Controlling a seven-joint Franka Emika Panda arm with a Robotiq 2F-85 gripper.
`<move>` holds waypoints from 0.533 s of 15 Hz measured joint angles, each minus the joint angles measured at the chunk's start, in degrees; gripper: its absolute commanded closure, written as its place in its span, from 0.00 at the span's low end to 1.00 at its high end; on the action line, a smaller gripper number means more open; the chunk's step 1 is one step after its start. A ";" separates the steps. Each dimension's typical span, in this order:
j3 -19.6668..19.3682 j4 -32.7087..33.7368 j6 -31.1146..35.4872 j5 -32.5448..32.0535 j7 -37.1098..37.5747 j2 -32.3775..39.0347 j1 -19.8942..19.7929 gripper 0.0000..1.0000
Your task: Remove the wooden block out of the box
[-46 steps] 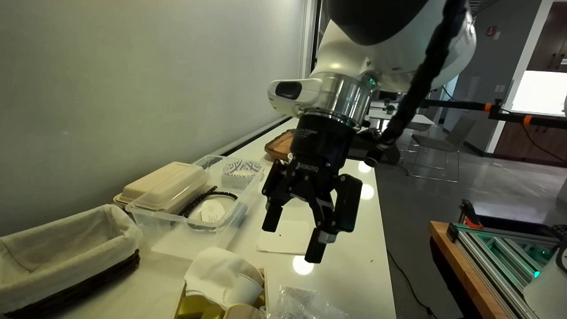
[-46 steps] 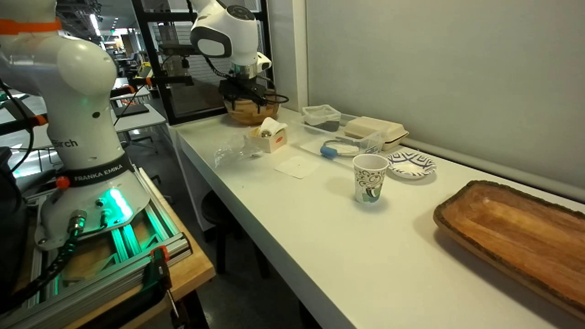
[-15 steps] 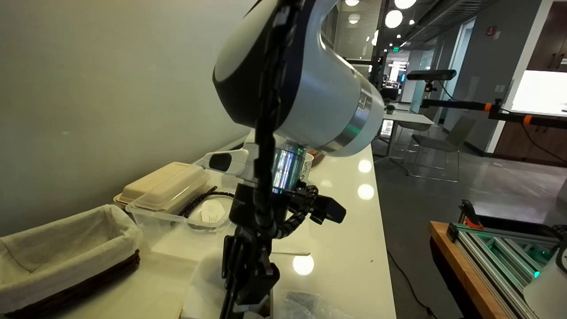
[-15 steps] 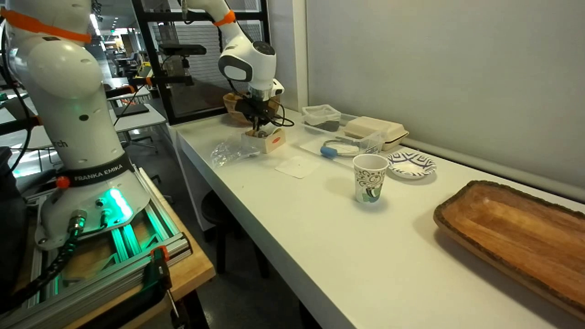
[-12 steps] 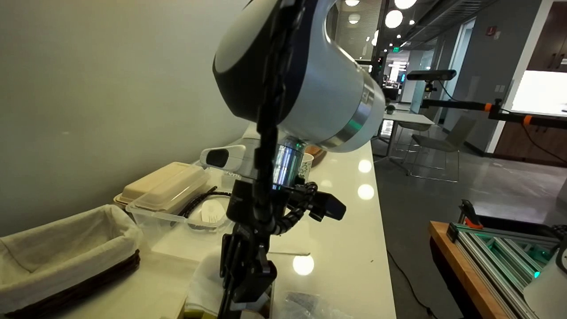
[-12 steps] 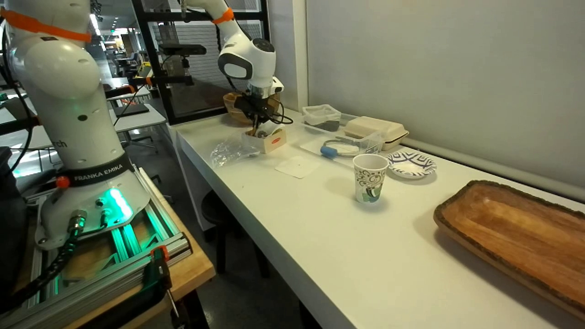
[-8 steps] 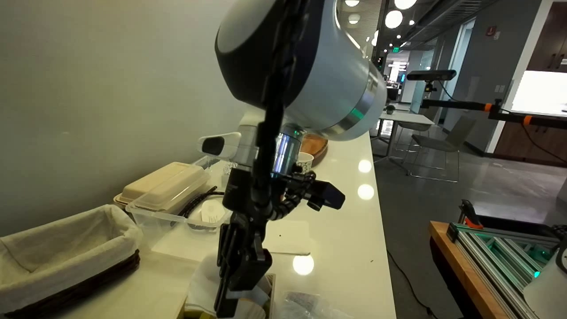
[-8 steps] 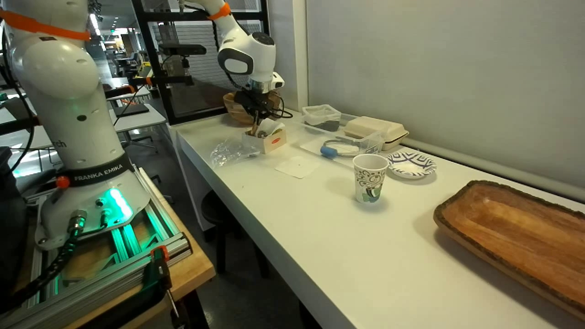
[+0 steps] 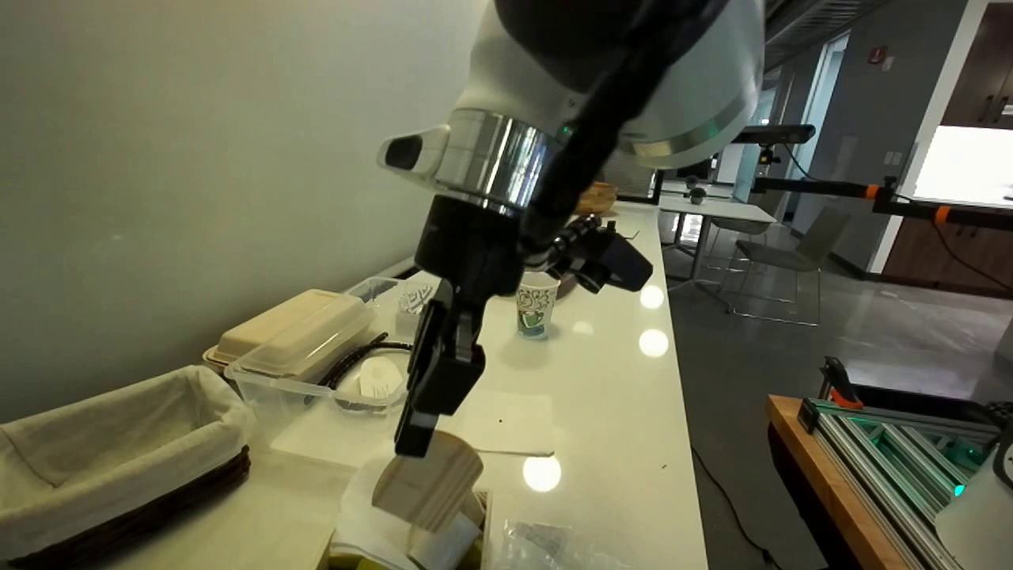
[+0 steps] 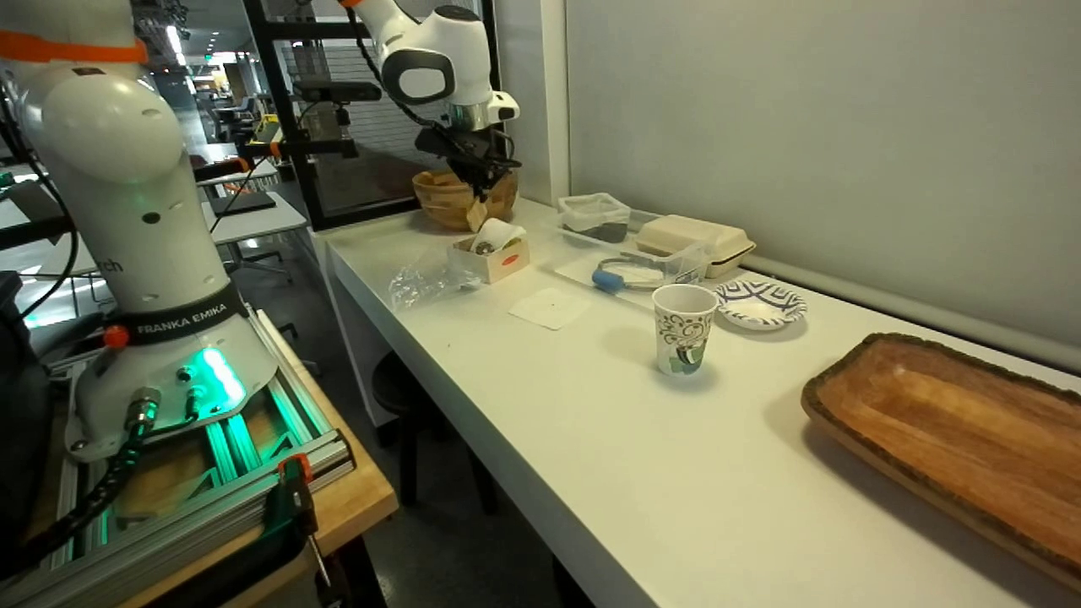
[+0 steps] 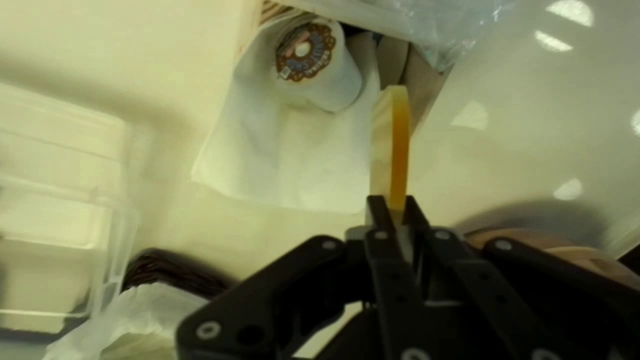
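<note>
The wooden block (image 9: 427, 484) is a thin, pale tan piece with a rounded end and visible grain. My gripper (image 11: 394, 202) is shut on it: in the wrist view both fingertips press its flat faces at one end, and the rest sticks out beyond them. In an exterior view the block hangs tilted under the gripper (image 9: 415, 435), above the small pale wooden box (image 10: 508, 263). That box still holds a white cloth or napkin (image 11: 300, 160), a coffee pod (image 11: 312, 60) and other small items. The block is clear of its rim in an exterior view.
A clear plastic bin (image 10: 629, 253), crumpled plastic wrap (image 10: 426, 283) and a round wooden bowl (image 10: 443, 196) surround the box. A paper cup (image 10: 682, 333), a patterned plate (image 10: 760, 306) and a long brown wooden tray (image 10: 946, 422) stand farther along the table. A cloth-lined basket (image 9: 127, 455) sits by the wall.
Three seconds ago the gripper hung open and empty above the table. It then went down into the box and shut. Over the last half second it has risen, lifting the wooden block out.
</note>
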 measured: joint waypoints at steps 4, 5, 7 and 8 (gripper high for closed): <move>-1.46 -6.76 8.97 -18.06 14.75 -5.80 -1.87 0.98; -2.13 -8.53 11.04 -22.63 17.36 -6.64 -3.15 0.98; -3.01 -11.37 13.88 -31.81 21.74 -7.62 -7.68 0.98; -2.14 -12.16 14.34 -36.42 23.45 -7.93 -11.87 0.98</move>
